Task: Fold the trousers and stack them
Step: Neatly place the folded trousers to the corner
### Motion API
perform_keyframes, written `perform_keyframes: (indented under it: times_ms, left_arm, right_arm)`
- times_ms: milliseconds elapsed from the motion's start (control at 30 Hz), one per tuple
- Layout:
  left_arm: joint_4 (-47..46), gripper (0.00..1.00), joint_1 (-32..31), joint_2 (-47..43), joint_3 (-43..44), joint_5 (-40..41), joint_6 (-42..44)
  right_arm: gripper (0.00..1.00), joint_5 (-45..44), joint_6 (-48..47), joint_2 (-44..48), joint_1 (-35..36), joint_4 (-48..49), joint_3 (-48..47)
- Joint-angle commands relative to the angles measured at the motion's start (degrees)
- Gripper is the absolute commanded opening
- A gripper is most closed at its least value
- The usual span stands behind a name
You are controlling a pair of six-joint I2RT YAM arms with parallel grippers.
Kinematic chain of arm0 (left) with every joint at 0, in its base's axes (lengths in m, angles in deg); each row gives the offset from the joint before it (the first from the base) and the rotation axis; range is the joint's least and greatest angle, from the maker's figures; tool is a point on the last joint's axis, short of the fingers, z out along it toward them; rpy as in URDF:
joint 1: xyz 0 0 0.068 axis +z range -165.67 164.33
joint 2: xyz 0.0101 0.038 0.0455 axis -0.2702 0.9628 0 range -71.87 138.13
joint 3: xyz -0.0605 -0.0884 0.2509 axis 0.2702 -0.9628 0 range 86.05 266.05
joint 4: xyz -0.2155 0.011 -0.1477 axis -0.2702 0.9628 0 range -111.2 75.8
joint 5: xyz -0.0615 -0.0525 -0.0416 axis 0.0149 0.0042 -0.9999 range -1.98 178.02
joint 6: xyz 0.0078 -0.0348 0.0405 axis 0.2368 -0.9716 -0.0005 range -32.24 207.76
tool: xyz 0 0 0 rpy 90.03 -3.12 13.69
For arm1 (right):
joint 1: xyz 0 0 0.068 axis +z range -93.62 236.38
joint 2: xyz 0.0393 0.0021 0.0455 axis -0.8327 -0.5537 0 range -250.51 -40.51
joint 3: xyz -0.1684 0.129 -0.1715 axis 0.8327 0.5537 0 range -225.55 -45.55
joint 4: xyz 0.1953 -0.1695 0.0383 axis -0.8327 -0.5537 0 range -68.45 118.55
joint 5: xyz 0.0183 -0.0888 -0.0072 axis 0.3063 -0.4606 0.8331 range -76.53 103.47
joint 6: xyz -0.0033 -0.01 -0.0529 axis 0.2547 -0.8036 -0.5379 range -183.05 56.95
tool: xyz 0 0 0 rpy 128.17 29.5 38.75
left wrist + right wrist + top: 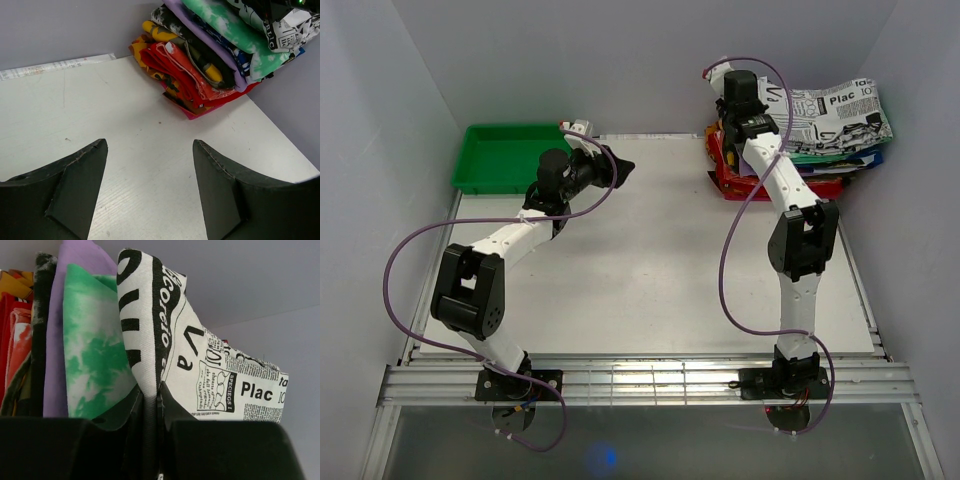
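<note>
The trousers (220, 385) read "Plac" in bold black print.

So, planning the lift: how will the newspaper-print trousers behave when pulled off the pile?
Probably floppy: the trousers buckle where the right gripper pinches them. Likely to unfold and trail, since only one edge is held. They might drag the green tie-dye garment underneath.

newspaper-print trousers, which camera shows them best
Right wrist: the trousers fill part of the frame, a fold pinched in the right gripper. Top external shows them atop the clothes pile, partly behind the arm. Left wrist catches only a corner.
</note>
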Motion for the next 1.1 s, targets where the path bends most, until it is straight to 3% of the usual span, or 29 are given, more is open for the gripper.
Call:
perform_keyframes:
  times_ms: [0,67,100,133,233,333,500,567,700,867,900,1000,1067]
  left_arm:
    - [0.7,0.80,0.2,-3.9,-0.2,-0.1,0.0]
    - [1.8,0.96,0.2,-3.7,0.6,-0.1,0.0]
    - [2.9,0.98,0.2,-3.3,1.4,0.2,-0.1]
    - [6.1,0.98,0.3,-2.6,2.3,0.4,-0.3]
    - [14.2,0.98,0.7,-1.2,7.2,0.4,-0.4]
    - [23.1,0.98,1.7,0.4,12.4,0.5,1.0]
    - [30.5,0.98,6.0,-1.7,12.7,-0.5,3.8]
    - [31.9,0.98,8.0,-2.7,12.4,-4.3,3.5]
    - [43.2,0.98,12.9,-1.6,16.0,-10.6,4.2]
    - [51.4,0.98,16.8,-2.6,17.3,-12.4,9.7]
    - [51.5,0.98,17.8,-3.2,16.6,-12.6,10.3]
    - [52.3,0.98,18.9,-5.6,14.2,-11.8,12.7]
    - [53.3,0.98,19.1,-6.4,13.6,-10.8,13.7]
  right_arm:
    - [0.08,3.0,-0.9,1.6,1.4,6.9,0.1]
    - [0.32,2.1,-1.1,1.2,1.5,6.4,-0.1]
    - [0.46,1.7,-1.1,1.2,1.4,6.4,-0.1]
    - [0.71,1.6,-1.1,1.7,1.4,6.7,0.1]
    - [0.89,2.5,-1.1,3.2,1.5,6.0,-0.8]
    - [0.98,4.3,0.6,6.1,1.7,2.7,-2.4]
    - [0.93,10.1,3.5,16.4,1.8,-2.8,1.4]
    - [0.93,10.9,4.3,19.9,1.2,-2.8,6.3]
    - [0.92,13.0,7.9,28.4,-1.9,-4.7,13.8]
    - [0.98,19.1,15.4,31.2,-15.7,-4.8,19.9]
    - [0.82,20.1,16.4,30.3,-18.8,-4.8,20.2]
    - [0.59,21.6,18.6,27.9,-25.5,-2.8,20.7]
    - [0.50,21.8,19.2,26.5,-28.7,-0.4,21.1]
